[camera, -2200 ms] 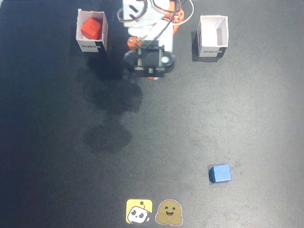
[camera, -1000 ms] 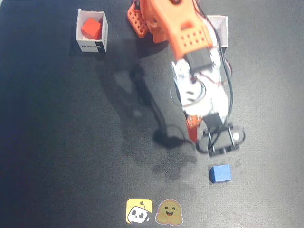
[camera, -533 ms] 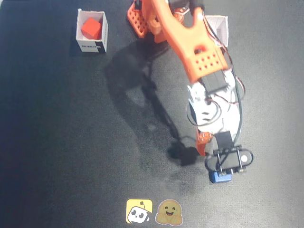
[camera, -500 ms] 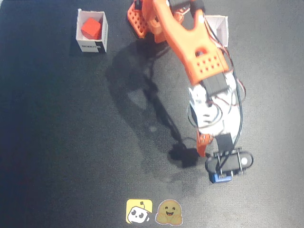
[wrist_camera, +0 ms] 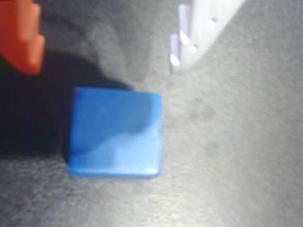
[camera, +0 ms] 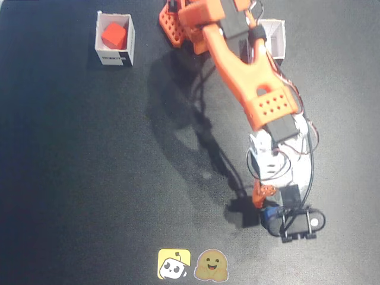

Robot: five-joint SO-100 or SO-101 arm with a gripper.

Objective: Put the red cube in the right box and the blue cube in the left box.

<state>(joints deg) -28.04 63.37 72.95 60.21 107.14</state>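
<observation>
The arm (camera: 249, 89) is reaching from its base toward the blue cube (wrist_camera: 115, 133). The gripper (wrist_camera: 104, 42) is hovering just above the blue cube, fingers spread wide, touching nothing. The red cube (camera: 114, 35) is sitting inside the far white box (camera: 114, 39), well apart from the blue cube.

matte blue cube (wrist_camera: 115, 134), dark matte table (camera: 71, 166)
</observation>
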